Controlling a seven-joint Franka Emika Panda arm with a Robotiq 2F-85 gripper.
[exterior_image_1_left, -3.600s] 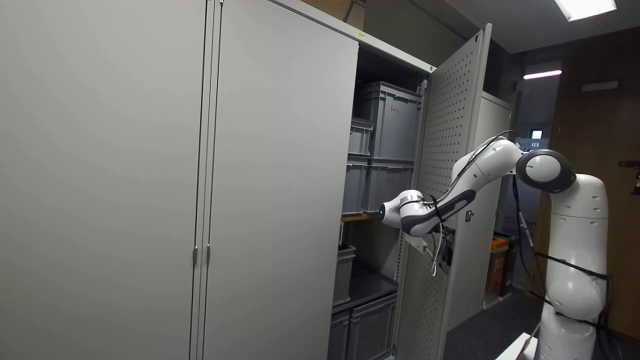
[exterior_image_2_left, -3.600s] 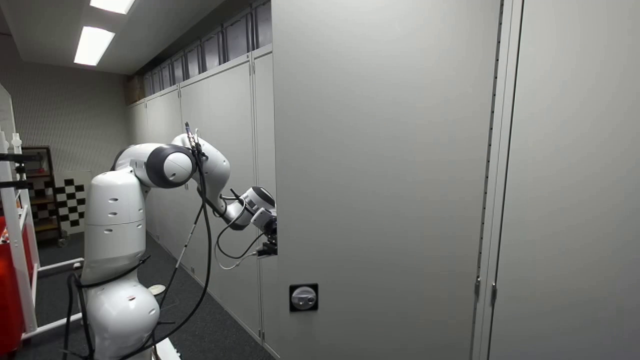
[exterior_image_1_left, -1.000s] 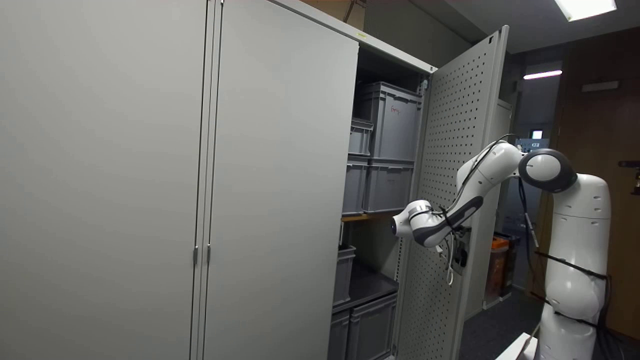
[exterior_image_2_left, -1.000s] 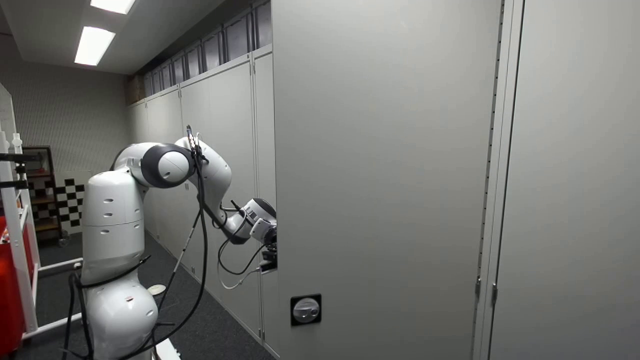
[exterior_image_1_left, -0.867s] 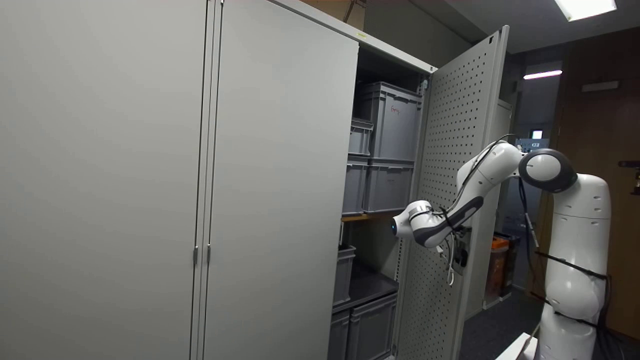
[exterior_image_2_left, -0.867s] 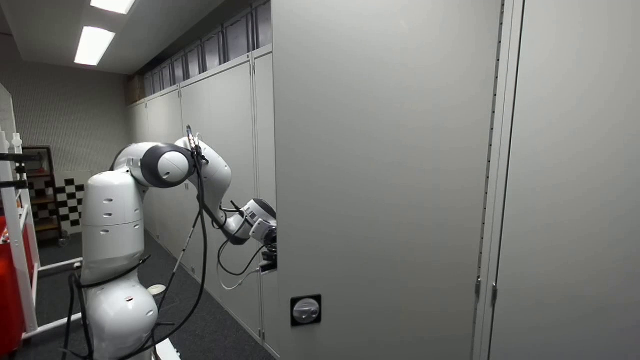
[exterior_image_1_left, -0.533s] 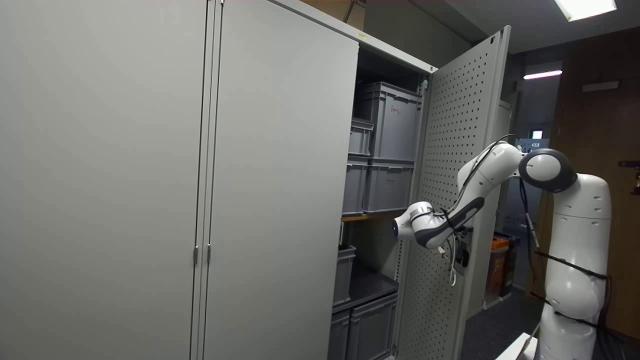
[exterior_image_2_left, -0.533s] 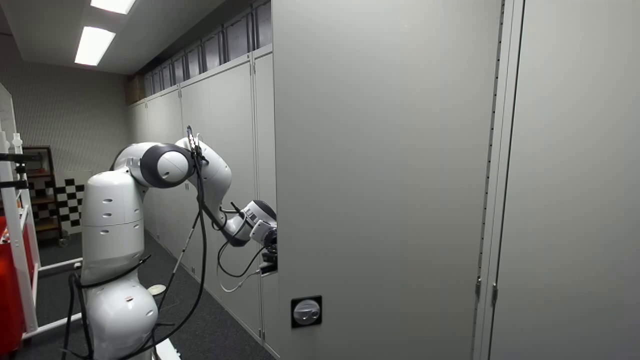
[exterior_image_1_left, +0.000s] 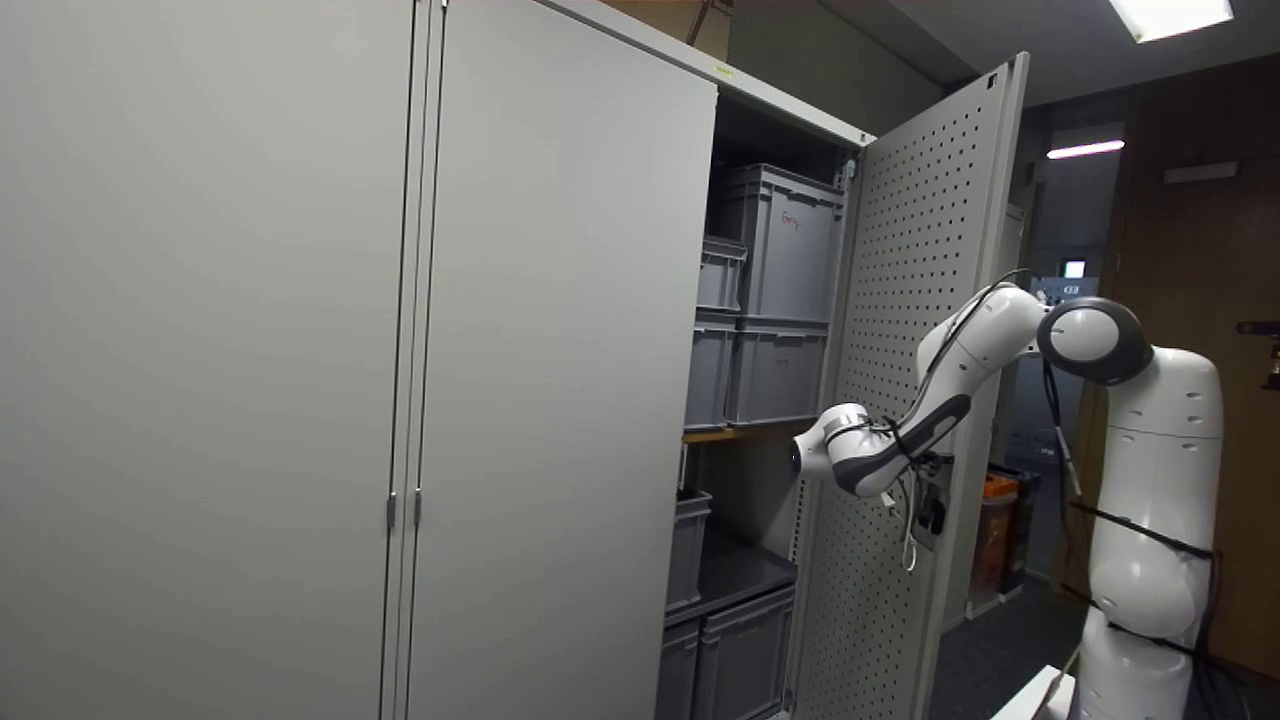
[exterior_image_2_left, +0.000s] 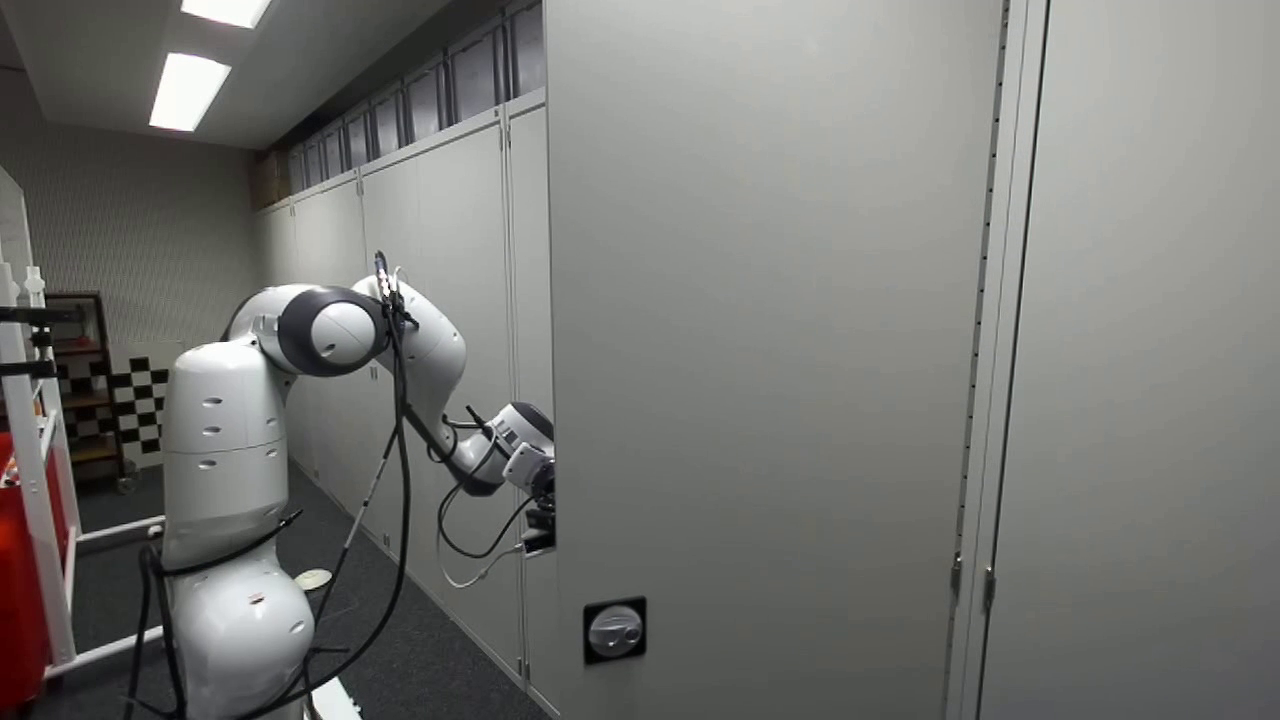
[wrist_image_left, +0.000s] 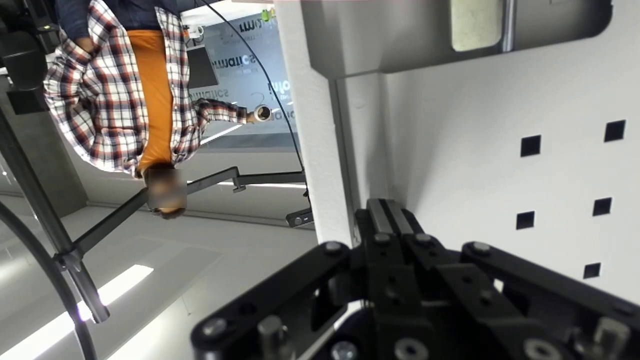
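Swung out before us, the cabinet door (exterior_image_1_left: 915, 270) has the gripper (wrist_image_left: 387, 212), narrowed and seemingly empty, at its inner lip (wrist_image_left: 367, 135), above the latch recess (wrist_image_left: 425, 30); a push looks in hand, steady contact called for. Grey bins (exterior_image_1_left: 783, 375) sit at the door's nine o'clock.

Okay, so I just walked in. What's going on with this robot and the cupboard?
A robot arm has its gripper at the inner face of an open, perforated cupboard door, near the free edge. The gripper is closed with nothing visible between its jaws; whether it presses on the door is hard to tell. Grey bins show through the opening, and the neighbouring door is shut. In the wrist view, a person holds a cup.
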